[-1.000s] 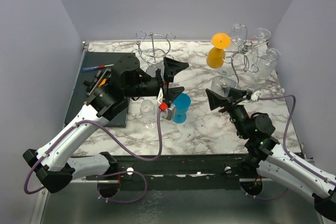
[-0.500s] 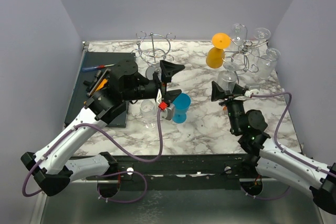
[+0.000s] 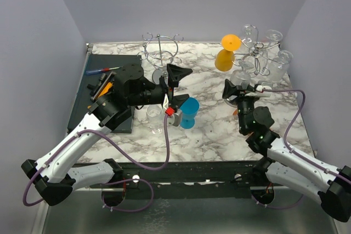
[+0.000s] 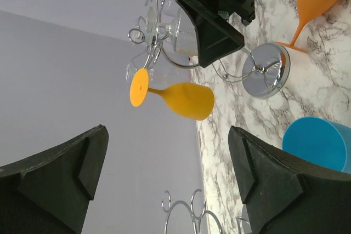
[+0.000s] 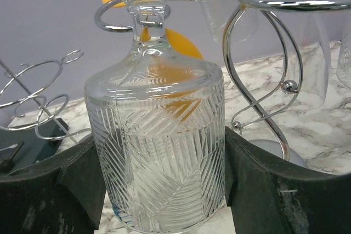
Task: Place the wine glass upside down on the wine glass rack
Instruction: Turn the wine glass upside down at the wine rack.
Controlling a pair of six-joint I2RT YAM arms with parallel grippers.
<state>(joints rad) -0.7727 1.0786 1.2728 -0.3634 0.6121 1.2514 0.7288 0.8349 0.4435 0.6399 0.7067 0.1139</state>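
Note:
A clear cut-glass wine glass (image 5: pixel 159 152) hangs upside down, bowl low and foot up, with my right gripper (image 5: pixel 162 190) shut on its bowl. Its stem stands right at a curled hook of the chrome wine glass rack (image 5: pixel 285 5); I cannot tell whether the hook carries it. From above, the glass (image 3: pixel 239 76) sits at the near-left side of the rack (image 3: pixel 258 53), just above my right gripper (image 3: pixel 237 92). My left gripper (image 3: pixel 178 86) hovers open and empty mid-table; in its wrist view the left gripper (image 4: pixel 167 173) frames the hanging orange glass, wall and marble.
An orange glass (image 3: pixel 226 54) and clear glasses (image 3: pixel 277 61) hang on the rack. A blue cup (image 3: pixel 190 112) and a small clear glass (image 3: pixel 154 114) stand near my left gripper. A second, bare wire rack (image 3: pixel 160 50) is at the back, and a dark mat (image 3: pixel 101 78) with tools at left.
My right gripper has carried the clear glass across to the rack's hook. The left arm drew back slightly at first, then stayed still.

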